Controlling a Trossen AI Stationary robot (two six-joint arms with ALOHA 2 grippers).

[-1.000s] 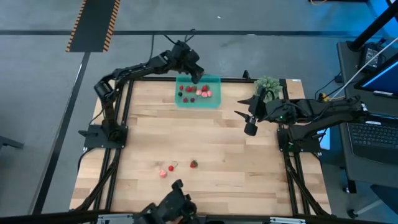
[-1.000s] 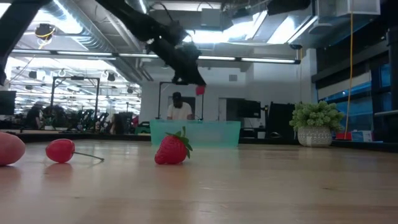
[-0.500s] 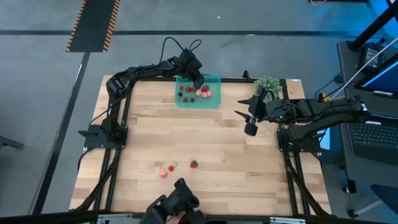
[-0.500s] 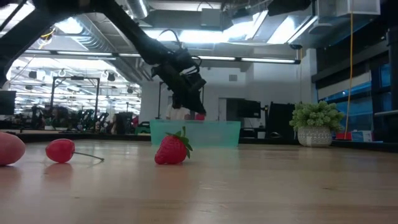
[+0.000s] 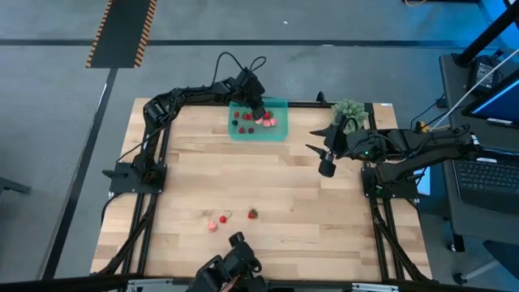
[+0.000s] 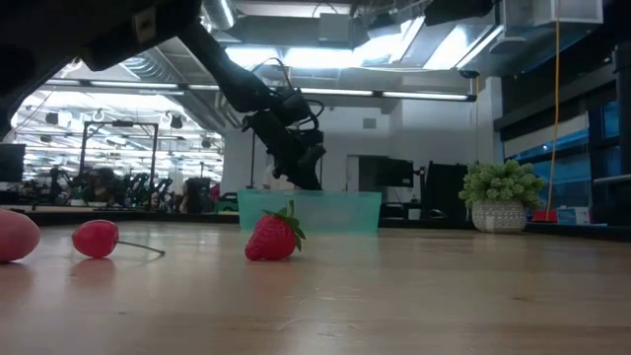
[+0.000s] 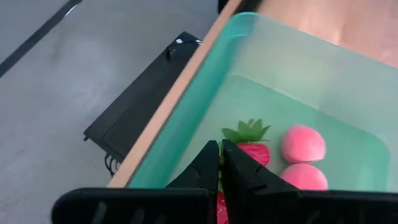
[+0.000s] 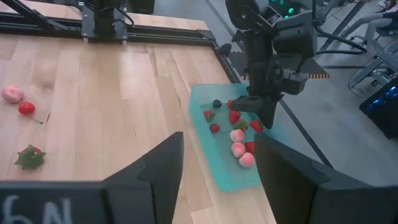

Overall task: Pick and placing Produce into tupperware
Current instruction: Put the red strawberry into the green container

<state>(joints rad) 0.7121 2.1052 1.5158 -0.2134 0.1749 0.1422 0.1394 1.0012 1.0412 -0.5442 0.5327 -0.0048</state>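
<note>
We take the tupperware [image 5: 259,121] as our landmark: the shallow teal container sits at the far edge of the wooden table [image 5: 268,186]. The left gripper [image 5: 258,113] reaches down into it, and in its wrist view the two dark fingers [image 7: 208,168] are pressed together with a strip of red just showing between them low down; we cannot tell whether that red is a piece pinched there or one lying on the floor beneath. Inside the tupperware lie several pieces of produce: a leafy strawberry [image 7: 252,144] and two pale pink pieces [image 7: 303,144] just beyond the fingertips, with more red pieces and a dark berry [image 8: 217,104] further along the container floor.

Well apart from the tupperware, toward the near edge of the table, three more pieces lie on the bare wood: a strawberry with green leaves [image 6: 274,235], a small red cherry-like piece with a stem [image 6: 96,238], and a pale pink piece [image 6: 15,235] just beside that one.

The right gripper [image 5: 323,153] hangs over the table to the right of the tupperware, its jaws standing apart and carrying nothing. A green leafy clump in a pot [image 5: 349,111] stands at the far edge, right of the tupperware.
</note>
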